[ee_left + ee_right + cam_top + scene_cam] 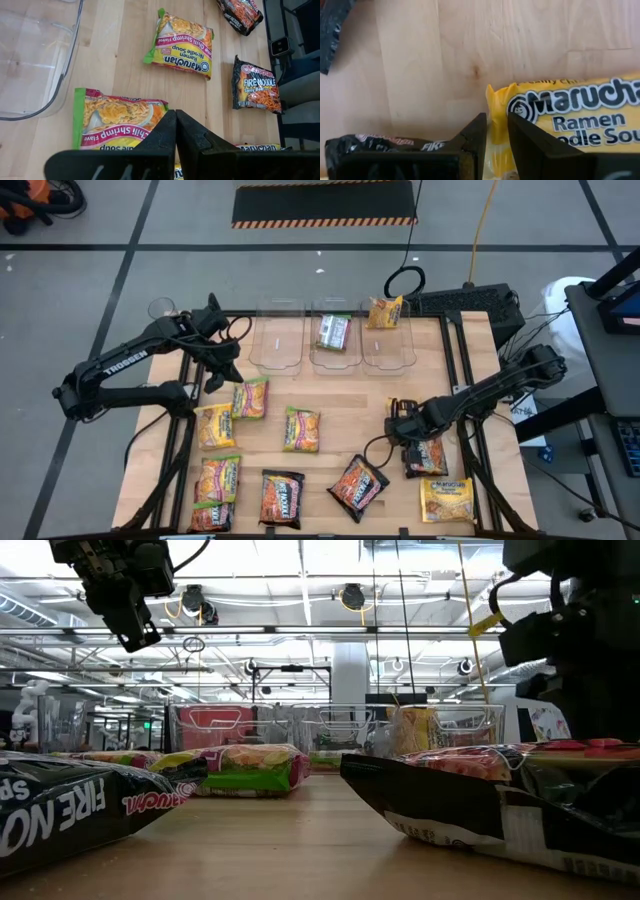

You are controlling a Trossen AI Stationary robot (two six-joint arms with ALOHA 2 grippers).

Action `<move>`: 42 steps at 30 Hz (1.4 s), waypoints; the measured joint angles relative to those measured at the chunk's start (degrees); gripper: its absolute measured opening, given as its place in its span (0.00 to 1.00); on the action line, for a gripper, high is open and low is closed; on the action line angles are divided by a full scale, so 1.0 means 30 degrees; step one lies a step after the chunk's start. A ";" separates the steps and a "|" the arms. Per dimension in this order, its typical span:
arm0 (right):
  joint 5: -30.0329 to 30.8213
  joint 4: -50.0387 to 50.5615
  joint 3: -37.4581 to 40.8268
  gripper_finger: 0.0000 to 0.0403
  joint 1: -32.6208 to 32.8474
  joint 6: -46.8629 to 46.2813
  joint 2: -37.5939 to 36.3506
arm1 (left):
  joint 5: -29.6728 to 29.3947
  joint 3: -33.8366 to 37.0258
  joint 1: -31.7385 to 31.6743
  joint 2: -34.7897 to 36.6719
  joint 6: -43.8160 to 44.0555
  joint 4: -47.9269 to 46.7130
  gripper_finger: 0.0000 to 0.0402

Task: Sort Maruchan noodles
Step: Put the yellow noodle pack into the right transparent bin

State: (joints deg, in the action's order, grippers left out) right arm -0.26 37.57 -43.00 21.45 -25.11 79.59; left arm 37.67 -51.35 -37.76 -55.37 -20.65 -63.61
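From above, the wooden table (340,405) carries three clear bins (333,340) along its far edge; the middle one holds a green packet (333,332), the right one a yellow packet (385,311), and the left one looks empty. More noodle packets (301,429) lie scattered over the near half of the table, green-edged ones to the left and dark ones toward the middle. The left gripper (222,372) hangs near the left bin, just beyond a green-edged packet (250,397). The right gripper (402,432) is down at the right side, beside a dark packet (426,456), with a yellow packet (447,499) nearer the front edge.

At table height, the left gripper (135,637) is well above the wood, while dark packets (500,795) fill the foreground.

The left wrist camera shows its fingers (167,137) clenched together on nothing, above a chili shrimp packet (117,117).

The right wrist camera shows its fingers (475,137) partly open and holding nothing, the crinkled edge of a yellow Maruchan packet (575,117) showing beyond them, with a dark packet (380,142) just beside them.
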 joint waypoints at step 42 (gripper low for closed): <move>0.0464 -0.5704 0.3320 0.00 -0.1071 -0.4273 -0.1927 | 0.0000 0.0000 -0.0005 -0.0002 0.0150 0.0073 0.02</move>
State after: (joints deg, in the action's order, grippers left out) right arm 1.13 20.46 -33.04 18.24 -37.93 73.81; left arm 37.67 -51.35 -37.78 -55.37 -20.20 -63.40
